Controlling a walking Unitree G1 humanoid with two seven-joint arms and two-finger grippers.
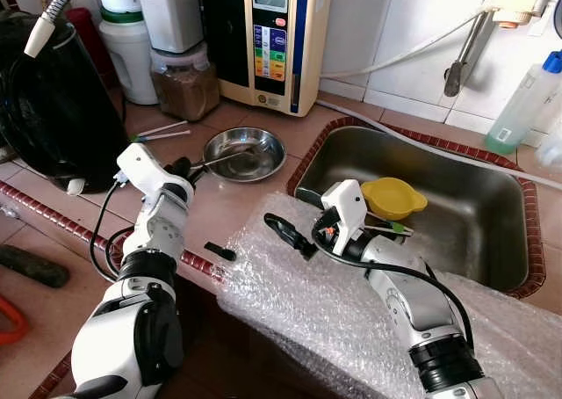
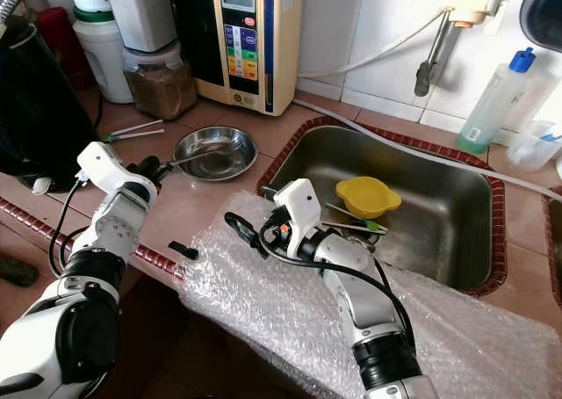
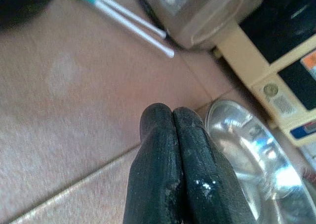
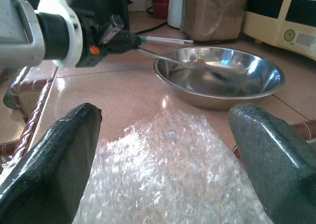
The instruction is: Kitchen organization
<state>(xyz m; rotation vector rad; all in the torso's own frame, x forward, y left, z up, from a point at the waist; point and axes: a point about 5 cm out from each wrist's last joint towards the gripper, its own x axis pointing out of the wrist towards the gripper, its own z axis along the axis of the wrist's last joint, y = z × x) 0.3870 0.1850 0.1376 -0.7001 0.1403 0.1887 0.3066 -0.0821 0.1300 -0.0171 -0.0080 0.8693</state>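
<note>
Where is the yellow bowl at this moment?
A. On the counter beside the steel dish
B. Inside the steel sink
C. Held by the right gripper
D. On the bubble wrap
B: the yellow bowl sits on the floor of the sink, apart from the bubble wrap.

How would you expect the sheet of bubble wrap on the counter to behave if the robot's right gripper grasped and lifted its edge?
The bubble wrap already drapes over the counter's edge, so it would probably flop and sag. It looks thin and air-filled, so likely very light. The open right gripper might slip on its glossy film.
</note>
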